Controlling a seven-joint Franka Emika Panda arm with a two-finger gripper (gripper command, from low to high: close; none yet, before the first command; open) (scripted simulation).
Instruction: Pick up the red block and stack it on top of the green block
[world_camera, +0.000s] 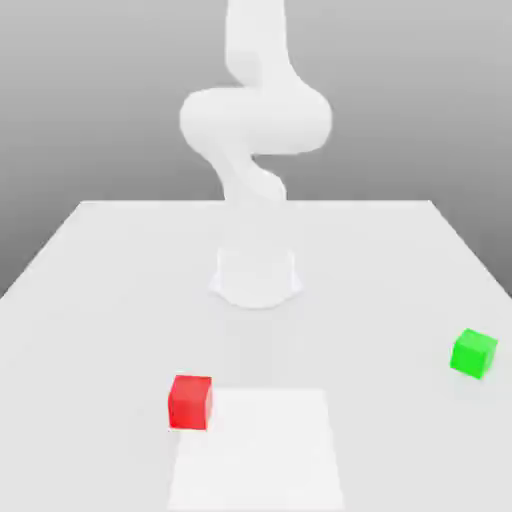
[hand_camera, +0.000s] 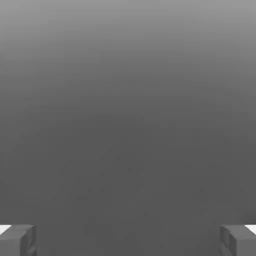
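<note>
Standing at the back of the pale table (world_camera: 110, 300), the white arm (world_camera: 256, 125) rises behind the landmark, a bright white square (world_camera: 265, 455). The red block (world_camera: 190, 403) sits at its far-left corner in the exterior view; the green block (world_camera: 473, 354) lies well apart, off toward that view's right. The gripper (hand_camera: 128, 241) is spread wide, pinching nothing.

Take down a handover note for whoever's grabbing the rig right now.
Gripper: open, nothing between the fingers.
Red block: on the table, at the far left corner area of the white patch, exterior view's left.
Green block: on the table, exterior view's right.
Done: nothing yet.
Left: pick up red, stack it on green.
</note>
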